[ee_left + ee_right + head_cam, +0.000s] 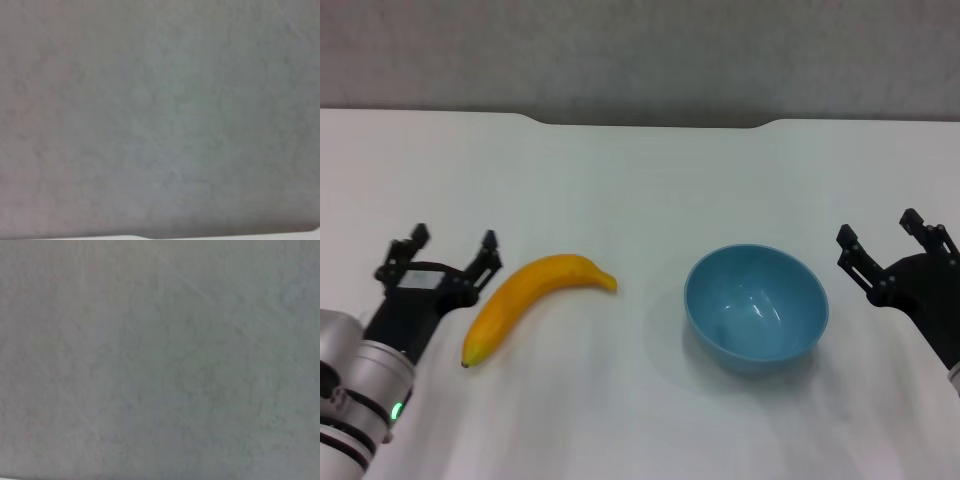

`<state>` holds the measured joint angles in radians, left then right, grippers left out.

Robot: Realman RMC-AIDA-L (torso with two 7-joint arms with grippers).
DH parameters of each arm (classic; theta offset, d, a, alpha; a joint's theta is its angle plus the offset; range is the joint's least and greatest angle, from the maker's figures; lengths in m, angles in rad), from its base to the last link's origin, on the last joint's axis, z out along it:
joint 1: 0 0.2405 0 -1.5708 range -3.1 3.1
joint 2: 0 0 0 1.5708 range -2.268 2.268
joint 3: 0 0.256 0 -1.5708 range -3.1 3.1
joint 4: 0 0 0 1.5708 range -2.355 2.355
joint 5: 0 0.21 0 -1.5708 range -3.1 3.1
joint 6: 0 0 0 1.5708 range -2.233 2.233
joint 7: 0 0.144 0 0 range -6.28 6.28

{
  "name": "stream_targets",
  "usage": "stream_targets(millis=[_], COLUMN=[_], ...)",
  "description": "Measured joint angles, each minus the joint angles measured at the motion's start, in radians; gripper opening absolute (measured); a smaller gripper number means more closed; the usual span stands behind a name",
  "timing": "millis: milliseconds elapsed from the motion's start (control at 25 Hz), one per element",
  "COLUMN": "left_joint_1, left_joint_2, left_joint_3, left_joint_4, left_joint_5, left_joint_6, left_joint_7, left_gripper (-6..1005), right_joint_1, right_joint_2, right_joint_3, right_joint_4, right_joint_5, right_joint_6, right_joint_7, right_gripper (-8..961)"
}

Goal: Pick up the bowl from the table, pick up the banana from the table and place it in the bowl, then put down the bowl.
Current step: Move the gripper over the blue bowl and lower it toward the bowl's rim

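In the head view a light-blue bowl [756,307] stands upright and empty on the white table [640,180], right of centre. A curved yellow-orange banana [528,301] lies left of centre, dark tip toward the near left. My left gripper [452,246] is open and empty, just left of the banana and apart from it. My right gripper [883,235] is open and empty, right of the bowl with a gap between them. Both wrist views show the grey wall and a sliver of the white table at the bottom.
The table's far edge has a notch [650,124] against the grey wall [640,50]. Bare tabletop lies between the banana and the bowl and behind both.
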<state>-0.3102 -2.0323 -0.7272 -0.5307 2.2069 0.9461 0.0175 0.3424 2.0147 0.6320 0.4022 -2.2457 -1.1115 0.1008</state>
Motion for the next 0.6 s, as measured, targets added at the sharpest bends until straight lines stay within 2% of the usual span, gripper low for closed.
stream_targets(millis=[120,200,280,320,360,400,480,560,600], left_joint_1=[0.013,0.034,0.057,0.07,0.07,0.076,0.096,0.12,0.12], left_joint_2=[0.007,0.023,0.055,0.087,0.087,0.102,0.115,0.113,0.113], left_joint_3=[-0.005,-0.019,-0.051,-0.089,-0.089,-0.111,-0.159,-0.211,-0.211], left_joint_4=[-0.049,-0.124,-0.24,-0.338,-0.338,-0.385,-0.453,-0.508,-0.508], left_joint_5=[0.025,0.053,0.065,0.065,0.065,0.065,0.065,0.066,0.066], left_joint_6=[-0.032,-0.084,-0.193,-0.323,-0.323,-0.385,-0.466,-0.528,-0.528], left_joint_7=[0.004,0.007,0.009,0.013,0.013,0.019,0.052,0.107,0.107], left_gripper=[906,906,906,906,906,906,906,906,906], right_joint_1=[-0.006,-0.007,-0.007,-0.008,-0.008,-0.008,-0.005,0.002,0.004], right_joint_2=[-0.002,-0.006,-0.011,-0.017,-0.017,-0.021,-0.036,-0.054,-0.071], right_joint_3=[0.0,0.0,-0.001,-0.001,-0.001,-0.001,0.0,0.0,0.003], right_joint_4=[0.007,0.015,0.026,0.035,0.035,0.04,0.06,0.095,0.127], right_joint_5=[-0.001,-0.005,-0.009,-0.009,-0.009,-0.009,-0.009,-0.009,-0.009], right_joint_6=[0.008,0.011,0.014,0.022,0.022,0.029,0.062,0.117,0.16], right_joint_7=[0.007,0.015,0.03,0.045,0.045,0.05,0.056,0.058,0.058], right_gripper=[867,867,867,867,867,867,865,861,861])
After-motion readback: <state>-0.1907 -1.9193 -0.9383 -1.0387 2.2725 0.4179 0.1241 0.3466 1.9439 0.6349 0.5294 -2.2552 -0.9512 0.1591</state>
